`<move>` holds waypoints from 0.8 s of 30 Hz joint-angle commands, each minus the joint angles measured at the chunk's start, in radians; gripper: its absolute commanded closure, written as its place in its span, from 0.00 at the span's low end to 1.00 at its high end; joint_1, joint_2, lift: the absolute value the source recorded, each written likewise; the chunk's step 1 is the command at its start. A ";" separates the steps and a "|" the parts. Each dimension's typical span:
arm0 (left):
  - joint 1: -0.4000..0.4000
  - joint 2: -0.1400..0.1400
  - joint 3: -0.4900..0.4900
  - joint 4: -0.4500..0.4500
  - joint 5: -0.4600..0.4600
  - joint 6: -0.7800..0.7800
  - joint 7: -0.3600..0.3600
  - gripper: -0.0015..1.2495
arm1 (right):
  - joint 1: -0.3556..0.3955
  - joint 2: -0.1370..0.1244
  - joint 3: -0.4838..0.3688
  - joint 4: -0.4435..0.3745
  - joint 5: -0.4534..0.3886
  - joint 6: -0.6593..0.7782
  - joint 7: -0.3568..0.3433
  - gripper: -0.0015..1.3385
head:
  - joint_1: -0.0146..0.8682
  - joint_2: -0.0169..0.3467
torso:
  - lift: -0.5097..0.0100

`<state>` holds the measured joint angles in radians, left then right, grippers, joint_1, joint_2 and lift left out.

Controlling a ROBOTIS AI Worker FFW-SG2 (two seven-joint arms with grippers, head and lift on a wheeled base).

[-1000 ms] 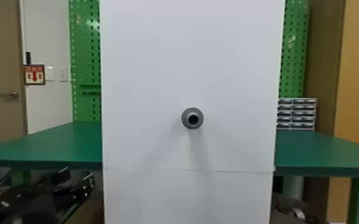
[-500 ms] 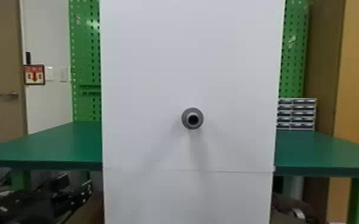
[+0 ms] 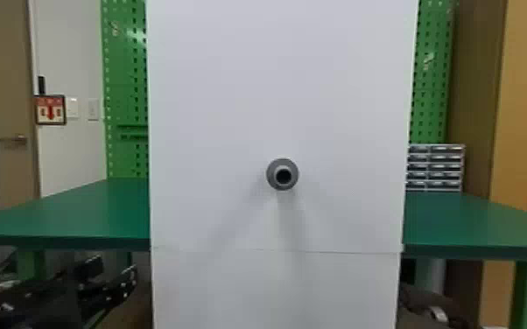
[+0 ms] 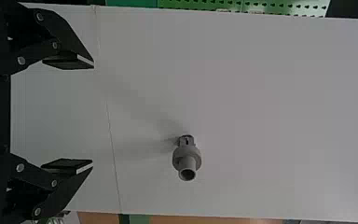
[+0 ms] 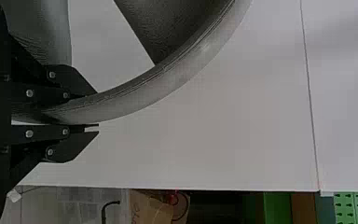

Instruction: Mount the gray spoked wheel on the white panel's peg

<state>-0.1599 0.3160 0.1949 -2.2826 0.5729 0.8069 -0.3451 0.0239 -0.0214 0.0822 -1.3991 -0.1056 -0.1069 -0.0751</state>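
In the head view, the white panel (image 3: 214, 109) stands upright with the grey peg (image 3: 282, 174) jutting out toward me. My left gripper (image 3: 116, 270) is at the lower left, beside the panel's edge. The left wrist view has this left gripper (image 4: 93, 115) spread wide and holding nothing, with the peg (image 4: 187, 157) beyond its fingertips, apart from them. In the right wrist view, my right gripper (image 5: 97, 109) is shut on the rim of the gray spoked wheel (image 5: 182, 77), in front of the panel (image 5: 233, 140). Part of the wheel lies outside that view.
A green table (image 3: 70, 214) extends on both sides of the panel, its right part (image 3: 472, 223) bearing a small drawer rack (image 3: 436, 168). Green pegboard (image 3: 127, 87) rises behind. Under the table at right is a dark object with a pale curved band (image 3: 437, 313).
At the lower left of the head view, my left gripper has shifted slightly downward. The panel and peg have stayed put.
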 commanded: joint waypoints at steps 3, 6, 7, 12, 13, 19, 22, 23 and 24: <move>-0.001 0.000 0.000 0.000 -0.002 0.003 0.000 0.40 | -0.024 0.001 0.005 -0.069 -0.003 0.098 -0.002 0.87 | 0.15 0.03 | 0.08; -0.001 0.000 -0.002 0.000 -0.004 0.003 0.000 0.40 | -0.032 0.000 0.007 -0.101 -0.003 0.142 -0.002 0.87 | 0.15 0.03 | 0.08; -0.001 0.000 -0.002 0.000 -0.004 0.003 0.000 0.40 | -0.035 0.000 0.008 -0.113 -0.003 0.159 -0.005 0.87 | 0.15 0.03 | 0.08; -0.001 0.000 -0.002 0.002 -0.004 0.005 0.000 0.40 | -0.050 -0.006 0.027 -0.182 -0.008 0.259 -0.058 0.87 | 0.15 0.03 | 0.08; -0.001 0.000 -0.003 0.002 -0.004 0.005 0.000 0.40 | -0.051 -0.006 0.028 -0.196 -0.011 0.276 -0.069 0.87 | 0.15 0.03 | 0.08; -0.003 0.000 -0.006 0.002 -0.005 0.005 0.000 0.40 | -0.073 -0.022 0.059 -0.290 -0.029 0.388 -0.135 0.87 | 0.15 0.03 | 0.08; -0.003 0.000 -0.006 0.002 -0.005 0.005 0.000 0.40 | -0.094 -0.029 0.070 -0.336 -0.039 0.454 -0.147 0.87 | 0.15 0.03 | 0.08; -0.004 0.000 -0.006 0.002 -0.007 0.005 0.000 0.40 | -0.102 -0.031 0.073 -0.353 -0.037 0.478 -0.149 0.87 | 0.15 0.03 | 0.08; -0.004 0.000 -0.008 0.003 -0.007 0.005 0.000 0.40 | -0.113 -0.032 0.076 -0.373 -0.040 0.513 -0.152 0.87 | 0.15 0.03 | 0.08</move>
<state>-0.1623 0.3160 0.1890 -2.2810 0.5668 0.8115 -0.3451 -0.0575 -0.0458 0.1447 -1.7053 -0.1387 0.3055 -0.2225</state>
